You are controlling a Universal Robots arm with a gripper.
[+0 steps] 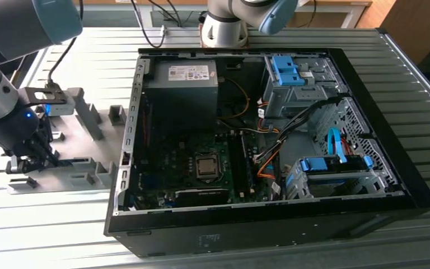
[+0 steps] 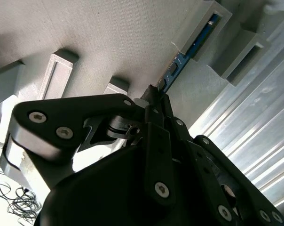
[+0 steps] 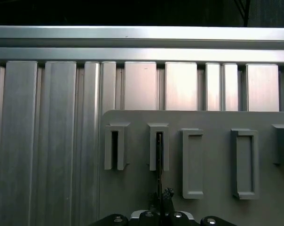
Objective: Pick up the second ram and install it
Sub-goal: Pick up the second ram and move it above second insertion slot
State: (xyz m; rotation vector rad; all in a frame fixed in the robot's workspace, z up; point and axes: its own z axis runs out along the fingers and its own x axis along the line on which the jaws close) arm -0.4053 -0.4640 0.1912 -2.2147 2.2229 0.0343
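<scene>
The second ram (image 2: pixel 179 66) is a slim blue-green stick standing on edge, its far end in a gray holder block (image 2: pixel 203 28) on the holder plate. In the first wrist view the second ram (image 3: pixel 159 160) appears edge-on, running from a holder slot (image 3: pixel 159 141) back to the fingers. My gripper (image 2: pixel 157 96) is shut on the near end of the stick, with its dark fingertips (image 3: pixel 168 194) pressed against both faces. In the exterior view my gripper (image 1: pixel 34 162) hangs low over the gray holder plate (image 1: pixel 65 140), at the exterior view's left of the computer.
An open black computer case (image 1: pixel 267 218) lies on the slatted metal table (image 1: pixel 51 224), with its motherboard (image 1: pixel 200 168) facing up. Several gray holder blocks (image 1: pixel 88 115) rise from the plate. A second robot base (image 1: pixel 226 28) stands behind the case.
</scene>
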